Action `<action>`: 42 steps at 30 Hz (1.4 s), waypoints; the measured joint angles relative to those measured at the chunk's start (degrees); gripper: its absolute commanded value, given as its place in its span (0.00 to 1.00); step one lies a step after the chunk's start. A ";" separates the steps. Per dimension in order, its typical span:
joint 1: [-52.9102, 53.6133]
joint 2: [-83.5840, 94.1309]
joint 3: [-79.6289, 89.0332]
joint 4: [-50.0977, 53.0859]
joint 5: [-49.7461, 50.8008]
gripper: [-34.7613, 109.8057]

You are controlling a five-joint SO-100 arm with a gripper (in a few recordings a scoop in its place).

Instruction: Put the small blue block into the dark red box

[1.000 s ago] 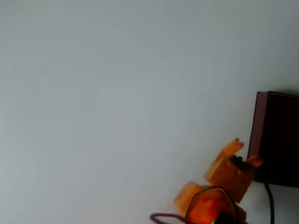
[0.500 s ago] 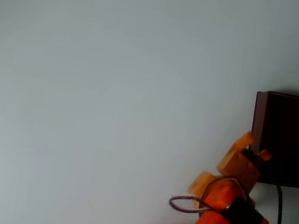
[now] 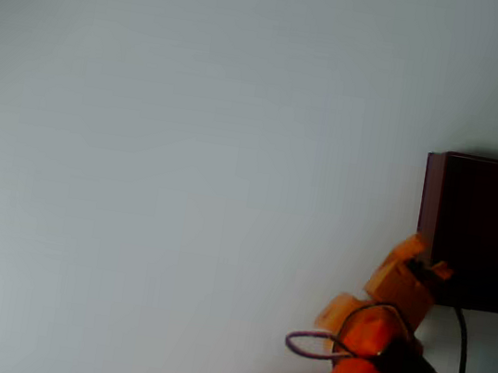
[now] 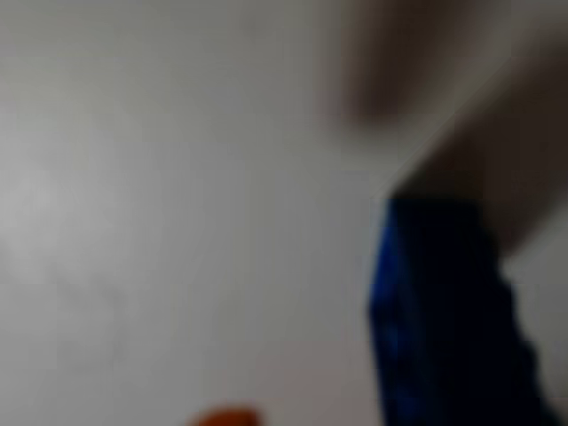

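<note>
Overhead view puts my orange hand (image 3: 424, 255) at the lower left corner of the dark red box (image 3: 431, 200), its tips touching or just overlapping the box's left wall where that wall meets the near edge. The rest of the arm trails down to the bottom of the picture, and a dark cable runs along the white tabletop (image 3: 187, 159) just below the box. From up there I cannot pick out the small blue block between the fingers; the spot is dark and too small to read. Wrist view helps: although badly blurred, it shows a deep blue shape, which I take to be the small blue block (image 4: 444, 311), sitting very close to the lens at lower right, with pale tabletop behind it and a brownish smear above that I cannot identify with any certainty. Since the block sits that near the camera, I judge the hand is closed on it and carrying it, though the blur hides the actual contact. By my reckoning the pickup and most of the carry are done. What is left is bringing the hand fully past the wall over the dark interior, then letting the block drop inside.
</note>
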 measured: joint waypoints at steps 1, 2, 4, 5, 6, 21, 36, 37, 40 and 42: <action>-0.18 -0.18 0.09 0.00 0.00 0.45; -0.18 -0.18 0.09 0.44 0.00 0.45; -0.09 -0.44 0.79 -0.70 0.00 0.45; -0.09 -1.05 0.79 -0.70 0.00 0.45; -0.09 -1.14 0.79 -1.05 0.00 0.45; -0.09 -6.86 1.93 -5.10 -1.05 0.40; 3.69 -16.61 -3.52 -6.68 -9.93 0.24; 3.69 -16.70 -3.87 -6.68 -10.63 0.24; 4.04 -16.17 -5.54 -6.24 -15.12 0.24; 4.83 -13.01 -7.73 -5.27 -19.42 0.24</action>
